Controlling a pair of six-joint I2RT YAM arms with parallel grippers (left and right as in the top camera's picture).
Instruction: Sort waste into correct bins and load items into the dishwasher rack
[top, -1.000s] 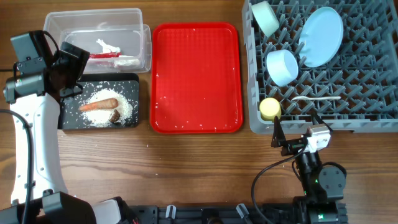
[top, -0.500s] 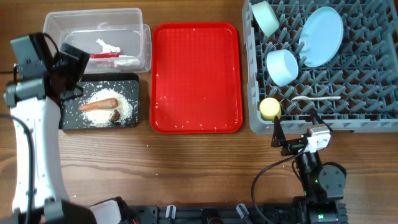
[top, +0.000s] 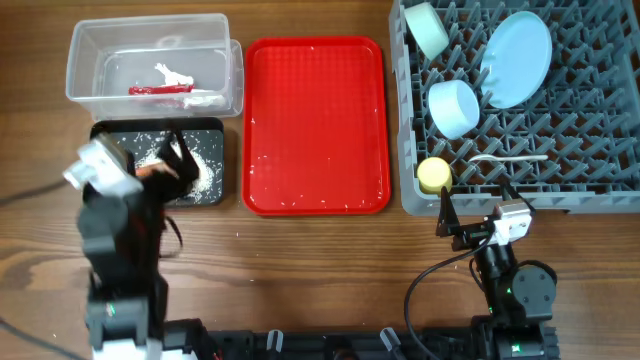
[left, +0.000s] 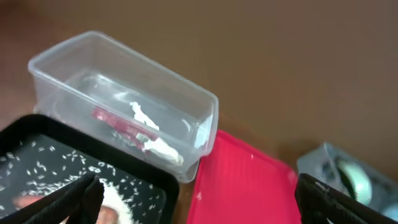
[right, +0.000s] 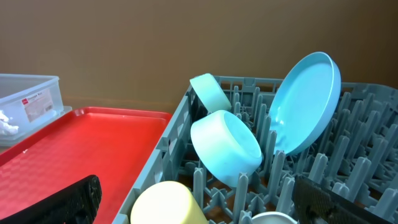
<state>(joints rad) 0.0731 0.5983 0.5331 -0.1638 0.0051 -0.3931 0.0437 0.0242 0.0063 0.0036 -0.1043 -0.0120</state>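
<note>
The clear tub (top: 82, 40) holds the red wrapper (top: 160, 90) and white scraps (top: 172, 73); it also shows in the left wrist view (left: 74, 68). The black tray (top: 212, 130) holds rice (top: 205, 165). My left gripper (top: 150, 160) is open and empty above this tray, hiding most of the carrot piece and the brown lump. The grey rack (top: 520, 192) holds the blue plate (top: 515, 55), mint bowl (top: 427, 28), blue bowl (top: 452, 105), yellow cup (top: 433, 175) and white spoon (top: 510, 158). My right gripper (top: 475, 215) is open and empty at the rack's front edge.
The red serving tray (top: 315, 125) lies between the bins and the rack, with a few white grains on it. Bare wooden table runs along the front. The arm bases stand at the front edge.
My left arm has swung from the table's left edge beside the tub to the front. Its gripper is now over the black tray and covers the carrot piece. The right arm has not moved.
</note>
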